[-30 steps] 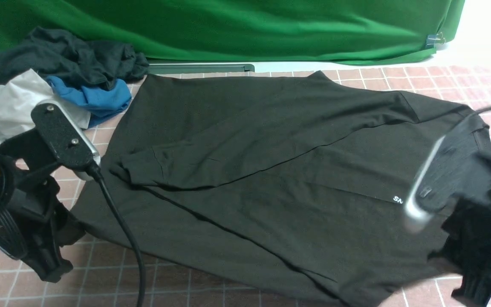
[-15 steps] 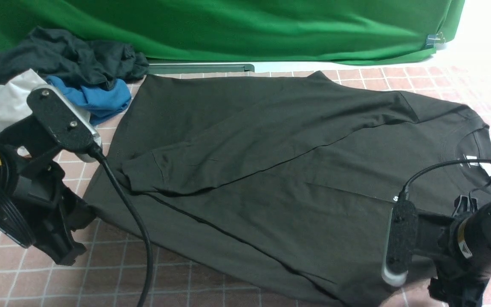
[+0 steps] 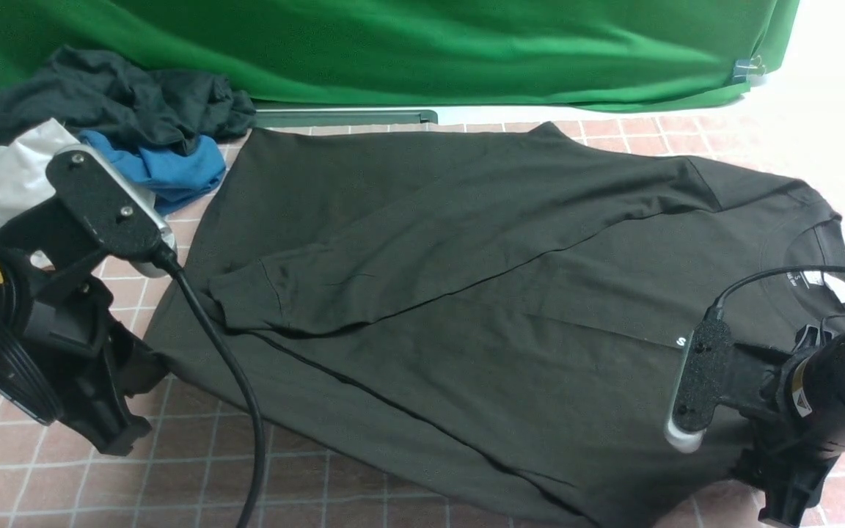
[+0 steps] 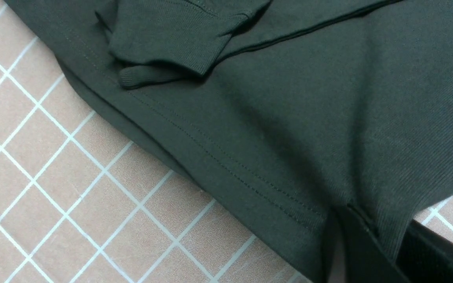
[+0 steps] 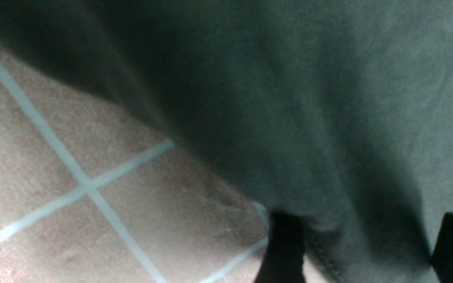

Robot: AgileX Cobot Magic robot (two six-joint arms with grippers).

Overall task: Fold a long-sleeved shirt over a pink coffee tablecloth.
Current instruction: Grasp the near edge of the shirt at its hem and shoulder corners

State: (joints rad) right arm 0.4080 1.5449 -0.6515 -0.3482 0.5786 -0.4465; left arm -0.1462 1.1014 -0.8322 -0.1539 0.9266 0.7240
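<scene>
We see the long-sleeved shirt (image 3: pixel 466 293) spread flat across the pink coffee tablecloth (image 3: pixel 173 469), with its collar toward the robot's right and its hem toward the left. One sleeve is folded across the body so that its cuff (image 3: pixel 246 293) lies near the hem. The left gripper (image 4: pixel 391 245) is closed tight on the near corner of the hem: in its wrist view the black fabric runs down between the two dark fingers (image 4: pixel 364 255) and is pinched there. The right gripper (image 5: pixel 368 247) has its jaws spread wide and sits low at the shirt's near edge, below the collar. Its wrist view shows the edge of the fabric lying in the gap between the two fingers, and we cannot see either of them clamping it. A white neck label (image 3: pixel 826 282) shows inside the collar, just beyond the right arm. A heap of black, blue and white garments (image 3: pixel 114 125) lies at the far left, just beside the shirt's far hem corner, in front of the green backdrop (image 3: pixel 430 44)
</scene>
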